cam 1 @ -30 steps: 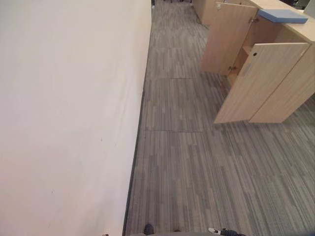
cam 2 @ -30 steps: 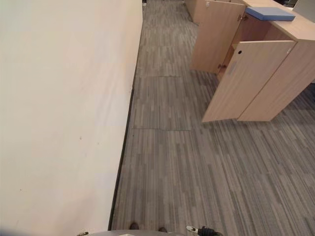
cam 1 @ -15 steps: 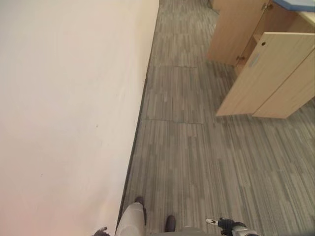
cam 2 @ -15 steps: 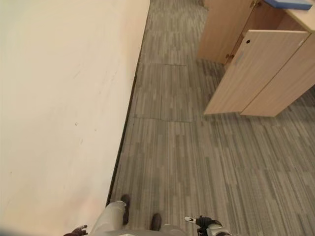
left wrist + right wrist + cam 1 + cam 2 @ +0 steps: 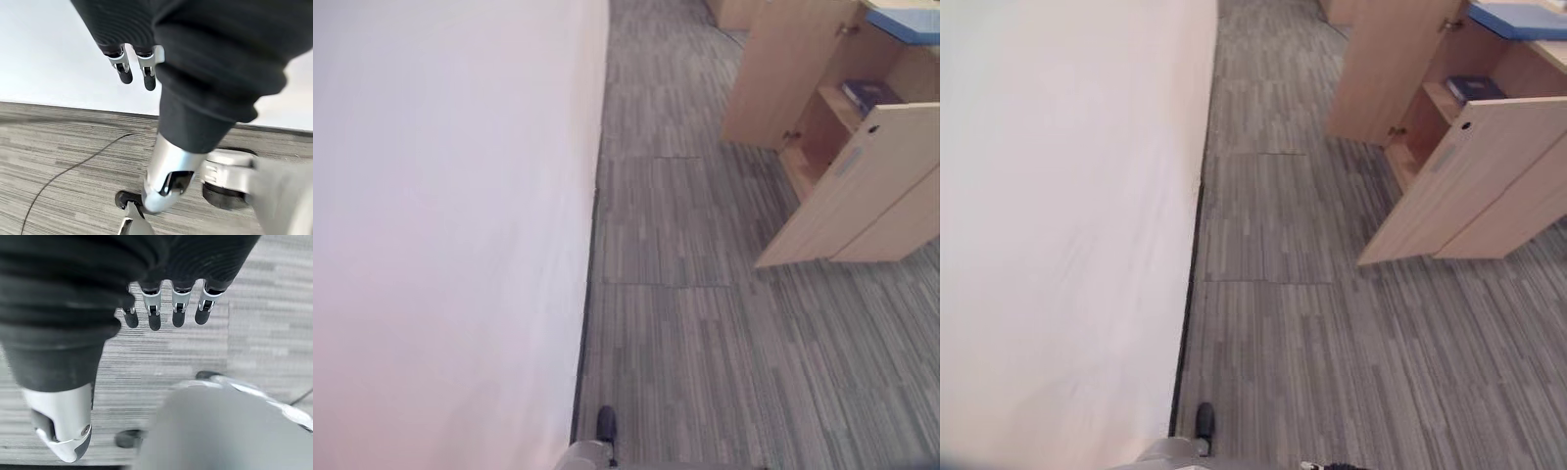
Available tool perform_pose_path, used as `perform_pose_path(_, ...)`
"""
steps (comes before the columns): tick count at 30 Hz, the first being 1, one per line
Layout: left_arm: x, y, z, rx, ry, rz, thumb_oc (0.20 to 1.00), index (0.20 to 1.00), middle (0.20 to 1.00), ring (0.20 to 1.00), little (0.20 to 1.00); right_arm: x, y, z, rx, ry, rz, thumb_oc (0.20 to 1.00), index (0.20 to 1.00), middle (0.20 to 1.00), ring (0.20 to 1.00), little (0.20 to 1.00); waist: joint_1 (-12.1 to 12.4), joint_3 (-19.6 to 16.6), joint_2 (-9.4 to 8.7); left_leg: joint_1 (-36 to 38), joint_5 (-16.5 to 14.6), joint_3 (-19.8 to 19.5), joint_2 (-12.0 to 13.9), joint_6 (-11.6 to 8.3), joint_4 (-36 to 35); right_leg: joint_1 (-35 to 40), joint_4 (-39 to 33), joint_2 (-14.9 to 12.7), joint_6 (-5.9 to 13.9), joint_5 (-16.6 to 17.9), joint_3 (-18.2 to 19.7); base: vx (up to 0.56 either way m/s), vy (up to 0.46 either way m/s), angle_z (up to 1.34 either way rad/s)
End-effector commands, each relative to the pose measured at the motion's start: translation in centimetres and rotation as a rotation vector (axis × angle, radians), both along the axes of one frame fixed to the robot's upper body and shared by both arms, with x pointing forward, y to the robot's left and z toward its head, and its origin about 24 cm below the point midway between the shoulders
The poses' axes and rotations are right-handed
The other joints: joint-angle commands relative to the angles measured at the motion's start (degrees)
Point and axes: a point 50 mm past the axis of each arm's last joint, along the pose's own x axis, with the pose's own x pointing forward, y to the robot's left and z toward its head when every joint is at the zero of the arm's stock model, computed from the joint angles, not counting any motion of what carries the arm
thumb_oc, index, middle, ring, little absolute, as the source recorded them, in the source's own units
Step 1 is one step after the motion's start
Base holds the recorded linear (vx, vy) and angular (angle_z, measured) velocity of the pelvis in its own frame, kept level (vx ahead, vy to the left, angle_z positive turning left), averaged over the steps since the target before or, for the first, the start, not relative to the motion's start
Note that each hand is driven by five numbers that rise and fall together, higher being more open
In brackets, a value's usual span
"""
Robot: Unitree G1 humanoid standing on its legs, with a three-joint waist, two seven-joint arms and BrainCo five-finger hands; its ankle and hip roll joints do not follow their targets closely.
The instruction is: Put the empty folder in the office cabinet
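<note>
The light wood office cabinet [image 5: 891,211] stands at the upper right with both doors swung open: a near door [image 5: 847,201] and a far door [image 5: 783,69]. A flat blue folder [image 5: 1523,18] lies on the cabinet's top. On a shelf inside rests a dark blue item [image 5: 1474,88]. My left hand [image 5: 146,73] hangs beside my body over the carpet, fingers straight, holding nothing. My right hand [image 5: 154,313] also hangs over the carpet with straight fingers and nothing in it.
A long white wall [image 5: 450,245] runs down the left side, with a dark skirting line where it meets the floor. Grey striped carpet [image 5: 685,323] stretches between the wall and the cabinet. More wood cabinets stand further back.
The camera has swung and shifted. The cabinet's inside with the dark blue item on its shelf has come into sight. Nothing on the floor or cabinet has moved.
</note>
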Motion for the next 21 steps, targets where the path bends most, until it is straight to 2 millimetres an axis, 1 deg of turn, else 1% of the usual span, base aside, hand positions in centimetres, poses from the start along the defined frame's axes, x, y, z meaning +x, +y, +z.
perform_pose_path(1,6.4,5.0,0.9,0.155,-0.184,-0.088,1.000,1.000,1.000,1.000,1.000,3.3,-3.2,1.4,-0.093,-0.091,0.030,1.000,1.000,1.000,1.000,1.000,0.08,-0.97,1.28,-4.12,-1.07,-3.35,-4.69,-4.00,-1.67,-2.17,2.21,-9.90,-0.65,12.63,-1.32,0.39,0.470,0.69)
perform_pose_path(2,6.4,5.1,0.9,0.157,-0.179,-0.109,1.000,1.000,1.000,1.000,1.000,4.0,-3.3,1.6,-0.099,-0.118,0.038,1.000,1.000,1.000,1.000,1.000,-0.15,-0.43,1.72,-0.63,-4.16,-3.16,-5.75,-3.57,-1.67,-4.60,8.62,-14.11,-0.22,15.18,-6.04,0.31,0.333,0.88)
perform_pose_path(3,6.4,5.2,0.9,0.158,-0.179,-0.109,1.000,1.000,1.000,1.000,1.000,4.0,-3.2,1.6,-0.098,-0.118,0.038,1.000,1.000,1.000,1.000,1.000,-0.35,-0.11,1.30,-0.27,-4.41,-3.29,-6.34,-3.44,-1.67,-4.53,9.41,-14.77,0.26,14.78,-5.82,0.37,0.276,0.87)
perform_pose_path(4,6.8,5.3,1.0,0.159,-0.192,-0.120,1.000,1.000,1.000,1.000,1.000,5.1,-3.3,1.8,-0.097,-0.151,0.044,1.000,1.000,1.000,1.000,1.000,-0.90,0.95,2.43,1.91,-5.70,-3.18,-4.90,-3.77,-1.67,-8.58,9.30,-15.39,-0.31,12.81,-9.85,0.21,0.067,0.66)
perform_pose_path(5,7.1,5.4,1.0,0.162,-0.201,-0.126,1.000,1.000,1.000,1.000,1.000,5.6,-3.3,2.0,-0.096,-0.168,0.036,1.000,1.000,1.000,1.000,1.000,-1.82,2.08,3.53,3.01,-5.41,-3.65,-3.53,-4.00,-1.67,-11.54,9.57,-13.89,-1.42,9.58,-10.18,0.26,0.053,0.27)
perform_pose_path(6,7.2,5.4,1.0,0.161,-0.203,-0.131,1.000,1.000,1.000,1.000,1.000,5.6,-3.5,2.0,-0.098,-0.170,0.021,1.000,1.000,1.000,1.000,1.000,-2.46,3.04,4.17,4.18,-5.54,-4.12,-3.11,-3.97,-1.67,-13.26,8.27,-12.62,-1.72,7.91,-10.42,0.17,-0.043,-0.01)
perform_pose_path(7,7.2,5.3,1.0,0.157,-0.203,-0.139,1.000,1.000,1.000,1.000,1.000,5.7,-3.5,2.1,-0.095,-0.180,0.002,1.000,1.000,1.000,1.000,1.000,-3.29,3.98,4.69,5.54,-5.90,-4.53,-2.69,-4.18,-1.67,-15.22,4.97,-10.63,-2.24,6.51,-10.44,0.17,-0.072,-0.03)
perform_pose_path(8,7.2,5.3,1.0,0.155,-0.203,-0.142,1.000,1.000,1.000,1.000,1.000,5.8,-3.6,2.1,-0.095,-0.184,-0.011,1.000,1.000,1.000,1.000,1.000,-3.69,4.58,4.56,6.35,-6.21,-4.84,-2.65,-4.27,-1.67,-15.66,1.50,-9.75,-1.80,6.52,-10.32,0.18,-0.162,0.33)
perform_pose_path(9,7.2,5.2,1.0,0.153,-0.203,-0.157,1.000,1.000,1.000,1.000,1.000,5.9,-3.5,2.1,-0.081,-0.198,-0.050,1.000,1.000,1.000,1.000,1.000,-5.02,5.93,4.09,8.25,-6.43,-5.69,-2.53,-4.71,-1.67,-17.44,-9.62,-6.23,-2.25,8.74,-9.81,0.19,-0.191,0.96)
perform_pose_path(10,7.2,5.1,1.0,0.153,-0.205,-0.163,1.000,1.000,1.000,1.000,1.000,6.1,-3.4,2.2,-0.073,-0.207,-0.068,1.000,1.000,1.000,1.000,1.000,-5.71,6.68,3.68,9.67,-7.15,-6.31,-2.52,-5.13,-1.67,-18.49,-14.67,-4.29,-1.69,10.07,-8.56,0.22,-0.198,1.26)
perform_pose_path(11,7.2,5.1,1.0,0.151,-0.204,-0.167,1.000,1.000,1.000,1.000,1.000,6.0,-3.4,2.1,-0.068,-0.206,-0.081,1.000,1.000,1.000,1.000,1.000,-6.18,6.76,3.06,10.44,-7.72,-6.94,-2.73,-5.40,-1.67,-19.34,-18.67,-3.13,-1.00,11.25,-7.29,0.29,-0.188,1.18)
perform_pose_path(12,7.2,5.1,1.0,0.151,-0.202,-0.173,1.000,1.000,1.000,1.000,1.000,6.0,-3.2,2.1,-0.058,-0.210,-0.099,1.000,1.000,1.000,1.000,1.000,-7.00,6.89,2.09,11.95,-8.95,-8.18,-3.03,-5.71,-1.67,-20.81,-23.96,-1.56,0.21,13.17,-4.49,0.30,-0.177,0.83)
perform_pose_path(13,7.0,5.2,1.0,0.153,-0.195,-0.174,1.000,1.000,1.000,1.000,1.000,5.9,-3.1,2.0,-0.052,-0.211,-0.105,1.000,1.000,1.000,1.000,1.000,-7.25,6.80,1.88,12.66,-9.55,-8.64,-2.94,-5.84,-1.67,-21.02,-25.41,-1.02,0.52,13.93,-3.38,0.38,-0.237,0.43)
perform_pose_path(14,6.6,5.3,0.9,0.153,-0.181,-0.174,1.000,1.000,1.000,1.000,1.000,5.5,-2.9,1.8,-0.041,-0.202,-0.109,1.000,1.000,1.000,1.000,1.000,-7.60,6.25,1.38,13.79,-10.58,-9.61,-2.64,-6.09,-1.67,-20.80,-25.88,-1.41,0.97,15.09,-2.00,0.24,-0.148,0.09)
perform_pose_path(16,6.3,5.3,0.9,0.154,-0.172,-0.175,1.000,1.000,1.000,1.000,1.000,5.3,-2.8,1.8,-0.037,-0.194,-0.108,1.000,1.000,1.000,1.000,1.000,-7.76,5.82,1.16,14.44,-11.19,-10.21,-2.47,-6.10,-1.67,-20.37,-25.66,-1.86,1.01,15.54,-1.46,0.23,-0.147,-0.39)
perform_pose_path(17,6.0,5.4,0.9,0.156,-0.162,-0.171,1.000,1.000,1.000,1.000,1.000,4.9,-2.7,1.6,-0.034,-0.182,-0.101,1.000,1.000,1.000,1.000,1.000,-7.89,5.30,0.94,15.22,-11.70,-10.78,-2.29,-6.17,-1.67,-20.49,-24.50,-2.51,1.18,16.53,-0.75,0.29,-0.179,-0.42)
perform_pose_path(18,5.9,5.4,0.9,0.158,-0.159,-0.170,1.000,1.000,1.000,1.000,1.000,4.7,-2.6,1.6,-0.032,-0.177,-0.098,1.000,1.000,1.000,1.000,1.000,-7.94,5.01,0.89,15.76,-12.10,-11.20,-2.03,-6.26,-1.67,-20.14,-24.21,-2.61,1.08,16.26,-0.57,0.40,-0.291,-0.36)
perform_pose_path(19,5.5,5.6,1.0,0.162,-0.144,-0.165,1.000,1.000,1.000,1.000,1.000,4.3,-2.5,1.4,-0.028,-0.154,-0.073,1.000,1.000,1.000,1.000,1.000,-7.65,3.85,0.48,16.78,-13.38,-11.94,-1.11,-6.84,-1.67,-19.25,-23.87,-2.56,0.66,15.31,-1.22,0.29,-0.221,-0.26)
perform_pose_path(20,5.5,5.6,1.0,0.162,-0.144,-0.165,1.000,1.000,1.000,1.000,1.000,4.3,-2.5,1.4,-0.028,-0.154,-0.073,1.000,1.000,1.000,1.000,1.000,-7.68,3.87,0.51,16.81,-13.41,-11.97,-1.07,-6.86,-1.67,-19.20,-23.85,-2.53,0.65,15.27,-1.27,0.37,-0.362,0.12)
perform_pose_path(21,5.3,5.7,1.0,0.163,-0.138,-0.163,1.000,1.000,1.000,1.000,1.000,4.1,-2.5,1.4,-0.033,-0.141,-0.057,1.000,1.000,1.000,1.000,1.000,-7.65,3.14,0.79,17.38,-13.74,-12.23,0.57,-7.43,-1.67,-18.62,-23.52,-1.93,0.24,14.23,-2.50,0.16,-0.192,0.39)
